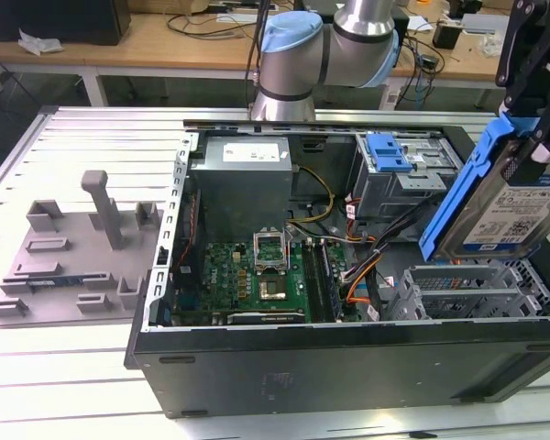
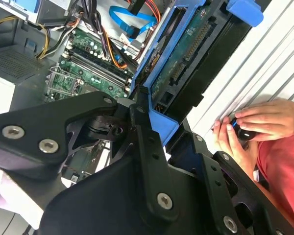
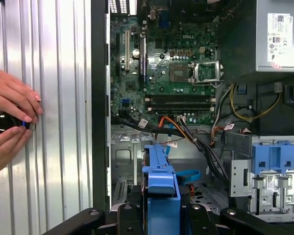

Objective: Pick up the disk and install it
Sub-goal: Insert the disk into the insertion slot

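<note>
- Exterior view: the disk [image 1: 504, 206] hangs tilted in the air at the exterior view's right. Its blue carrier edge faces the exterior view's left and its label faces the camera.
- The black jaws are closed on the disk from above. The contact faces are partly hidden, so they appear to grip the carrier's upper end.
- The disk is above the drive cage [image 1: 467, 289] at the right end of the open computer case [image 1: 348, 367], and touches neither.
- The case lies on its side on the slatted metal desk [image 1: 92, 128]. Its motherboard [image 1: 257, 275] is near the middle and a grey power supply [image 1: 247, 170] is on the far side.
- A blue latch [image 1: 390, 151] sits on the far bay, left of the disk.
- A grey fixture plate [image 1: 73, 247] lies on the desk just beside the case, on the exterior view's left.
- In the first wrist view, a person's hands [image 3: 10, 122] rest on the desk beside the case, cupping a small black object [image 3: 5, 123].
</note>
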You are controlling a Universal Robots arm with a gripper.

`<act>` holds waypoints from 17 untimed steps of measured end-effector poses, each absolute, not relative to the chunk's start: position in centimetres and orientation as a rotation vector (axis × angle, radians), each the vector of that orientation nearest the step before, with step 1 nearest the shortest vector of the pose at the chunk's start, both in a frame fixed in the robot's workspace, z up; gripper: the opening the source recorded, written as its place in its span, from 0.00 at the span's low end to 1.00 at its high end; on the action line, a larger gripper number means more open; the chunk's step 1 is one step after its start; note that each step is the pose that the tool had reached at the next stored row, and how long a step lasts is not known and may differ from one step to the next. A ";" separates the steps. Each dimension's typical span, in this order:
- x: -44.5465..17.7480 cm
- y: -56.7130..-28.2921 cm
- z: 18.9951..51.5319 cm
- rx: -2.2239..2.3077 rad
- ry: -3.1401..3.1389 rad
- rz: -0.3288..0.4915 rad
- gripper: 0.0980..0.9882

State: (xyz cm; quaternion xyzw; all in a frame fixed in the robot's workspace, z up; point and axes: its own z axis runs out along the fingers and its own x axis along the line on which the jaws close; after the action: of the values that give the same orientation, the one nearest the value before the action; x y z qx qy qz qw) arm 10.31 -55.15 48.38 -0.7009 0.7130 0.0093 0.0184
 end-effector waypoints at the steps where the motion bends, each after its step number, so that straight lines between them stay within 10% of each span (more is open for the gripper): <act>1: 10.3 -55.2 48.4 -2.177 2.214 0.029 0.30; 17: 10.4 -55.5 47.8 -2.180 2.210 0.029 0.30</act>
State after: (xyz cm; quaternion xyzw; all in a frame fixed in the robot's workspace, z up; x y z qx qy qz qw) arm 10.40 -55.53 47.78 -0.7021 0.7118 0.0093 0.0184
